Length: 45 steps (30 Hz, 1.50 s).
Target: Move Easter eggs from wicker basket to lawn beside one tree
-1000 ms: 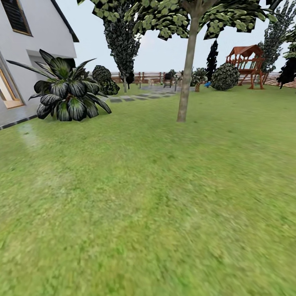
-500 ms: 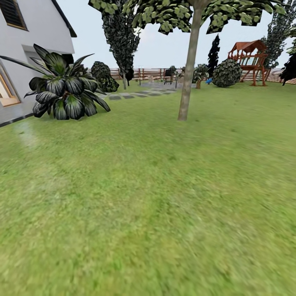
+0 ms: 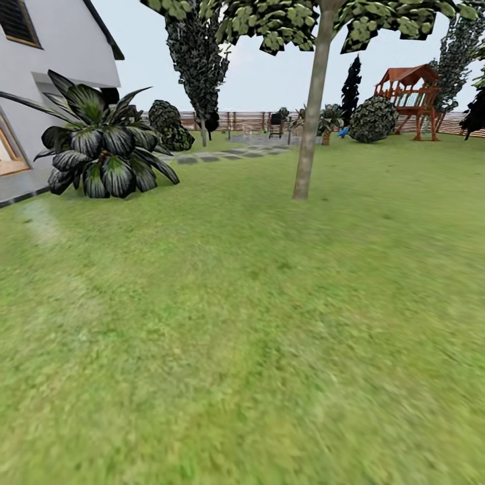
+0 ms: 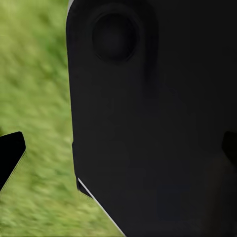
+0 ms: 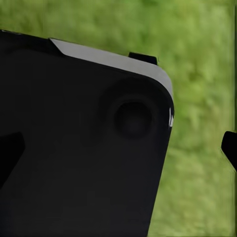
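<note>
Lawn [image 3: 242, 337] mottled green, bare, filling foreground. Mid-distance: tree [image 3: 308, 121], straight pale trunk rooted in grass, angular foliage above. Left of it, dark broad-leaved plant [image 3: 101, 145] beside white house [image 3: 54, 54]. Farther: grey paving [image 3: 229, 156], round bushes, dark trees, red wooden play tower [image 3: 407, 98], slatted fence [image 3: 249, 121] along back, pale sky. Wrist views: dark robot body over blurred grass; black fingertip [image 4: 10, 158] at frame edge, another [image 5: 229, 148]; cannot tell either gripper's opening.
</note>
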Available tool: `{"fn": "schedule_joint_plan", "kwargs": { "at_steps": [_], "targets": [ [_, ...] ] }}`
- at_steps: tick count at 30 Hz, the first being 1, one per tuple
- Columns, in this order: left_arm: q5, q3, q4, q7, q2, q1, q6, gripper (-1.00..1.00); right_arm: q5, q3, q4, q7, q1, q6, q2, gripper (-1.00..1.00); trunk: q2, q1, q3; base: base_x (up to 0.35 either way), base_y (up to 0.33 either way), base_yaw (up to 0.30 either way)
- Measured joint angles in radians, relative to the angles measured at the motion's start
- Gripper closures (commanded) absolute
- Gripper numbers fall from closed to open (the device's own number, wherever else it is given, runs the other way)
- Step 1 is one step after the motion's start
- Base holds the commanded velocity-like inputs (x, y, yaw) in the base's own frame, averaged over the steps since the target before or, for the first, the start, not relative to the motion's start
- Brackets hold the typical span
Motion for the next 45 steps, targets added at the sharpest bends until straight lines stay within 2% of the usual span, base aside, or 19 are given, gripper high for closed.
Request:
{"fn": "schedule_joint_plan", "kwargs": {
  "at_steps": [45],
  "targets": [
    [0.0,0.0,0.0,0.0,0.0,0.0,0.0,-1.0,-0.004,-0.002,0.009,0.0,0.0,0.0,0.003,-1.0,0.0,0.0,0.0,0.339,0.0,0.0]
  ]
}}
